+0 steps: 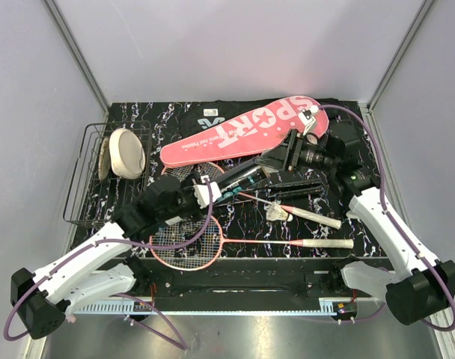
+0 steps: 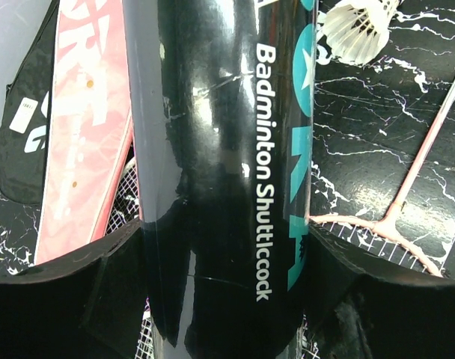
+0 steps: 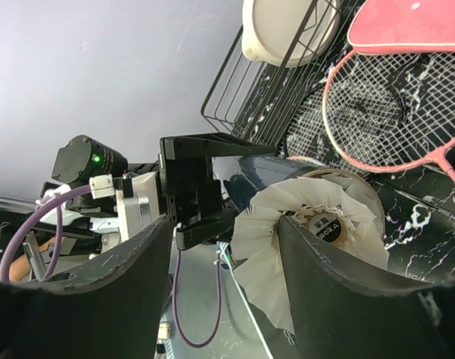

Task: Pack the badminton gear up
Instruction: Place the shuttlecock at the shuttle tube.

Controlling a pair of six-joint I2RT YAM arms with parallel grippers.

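Observation:
My left gripper (image 1: 206, 193) is shut on the dark "Badminton Shuttlecock" tube (image 1: 242, 178) and holds it slanted above the rackets; in the left wrist view the tube (image 2: 220, 149) fills the jaws. My right gripper (image 1: 278, 161) is open at the tube's upper mouth. In the right wrist view a white shuttlecock (image 3: 317, 224) sits in the tube mouth, its feather skirt against my right finger (image 3: 340, 299). Another shuttlecock (image 1: 277, 212) lies on the table. Two pink rackets (image 1: 184, 243) (image 1: 191, 174) lie below. The pink SPORT case (image 1: 242, 131) lies on the black bag (image 1: 201, 116).
A black wire basket (image 1: 81, 179) with the cream round disc (image 1: 127, 152) stands at the left. White racket handles (image 1: 326, 243) point right along the front. Grey walls close in the table on three sides.

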